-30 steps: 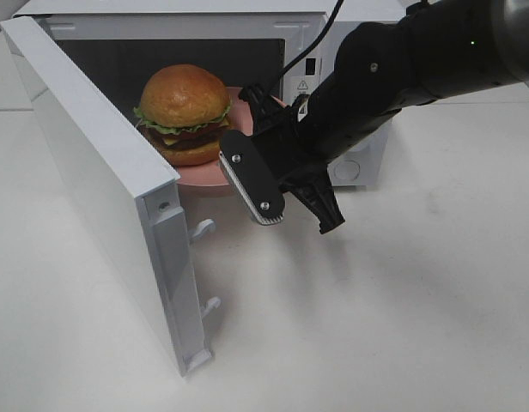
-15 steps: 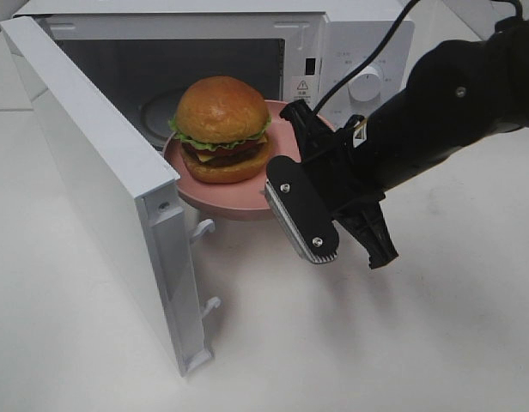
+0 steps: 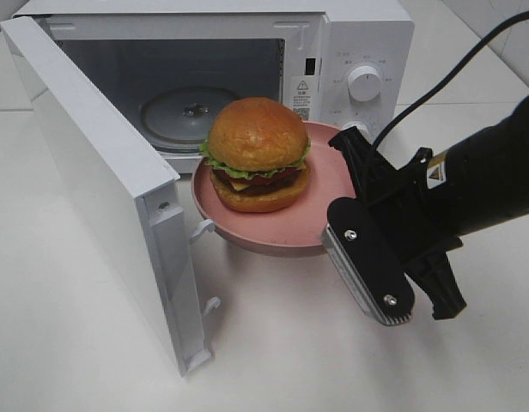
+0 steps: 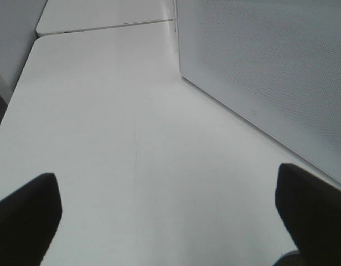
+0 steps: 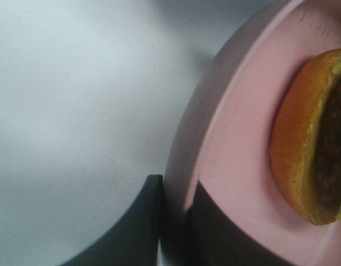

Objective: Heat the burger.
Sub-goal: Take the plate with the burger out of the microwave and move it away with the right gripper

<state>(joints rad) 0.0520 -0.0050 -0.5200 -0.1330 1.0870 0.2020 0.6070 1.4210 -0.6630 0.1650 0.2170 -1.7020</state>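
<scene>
A: Since the earlier frame, what is seen to have moved?

B: Plate (image 3: 273, 236) and burger (image 3: 257, 153) have been drawn out of the microwave (image 3: 350, 51). A second ago they were partly inside the cavity; now they are held clear of it, in front of the opening.

A: How is the plate held?

B: It is pinched at its rim by the right gripper (image 3: 355, 184). The jaws are nearly closed, one finger (image 5: 138, 221) under the rim and the other on top, as shown in the right wrist view. The plate is carried above the table (image 3: 333, 360), not resting on it.

A: Where is the burger placed?

B: It is seated upright on the plate, toward the side nearest the microwave. Relative to the microwave, it is just outside the opening, between the open door (image 3: 101, 189) and the control panel with its dial (image 3: 364, 83).

A: And inside the microwave?

B: A glass turntable (image 3: 191, 110) is seen on the cavity floor.

A: What is known of the left gripper (image 4: 170, 205)?

B: It is not seen in the high view. In the left wrist view its two fingers (image 4: 26, 213) are spread wide, with nothing between them, over the table beside the perforated face of the door (image 4: 270, 77).
</scene>
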